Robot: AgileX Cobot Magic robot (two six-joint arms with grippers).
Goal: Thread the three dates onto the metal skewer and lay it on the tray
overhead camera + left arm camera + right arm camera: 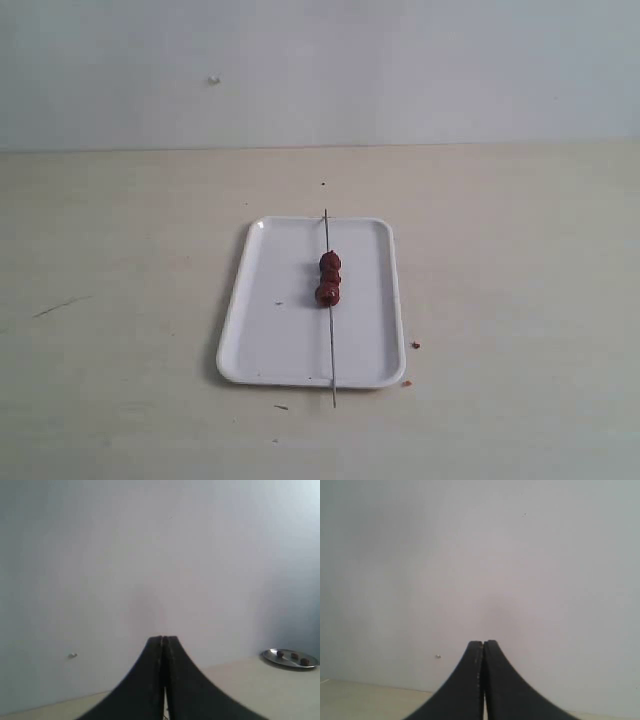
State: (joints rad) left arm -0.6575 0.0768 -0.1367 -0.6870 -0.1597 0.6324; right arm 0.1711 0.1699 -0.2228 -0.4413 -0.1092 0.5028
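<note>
Pale tabletop (120, 400), blank wall (400, 70) behind: your three dates (329, 278) sit threaded on the metal skewer (331, 340), laid along the tray (270, 340), both ends past its rim. Your left gripper (163, 638) and right gripper (483, 642) are pressed closed, empty.

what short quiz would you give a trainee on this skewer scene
1. True or false: the three dates sit threaded on the metal skewer.
2. How does the skewer lie relative to the tray? A: beside it on the table. B: along it, with the ends past the rim. C: propped upright on it.
3. Fill in: the left gripper and the right gripper are both ____ and hold nothing.

Key: 1 true; 2 B; 3 shut.
</note>
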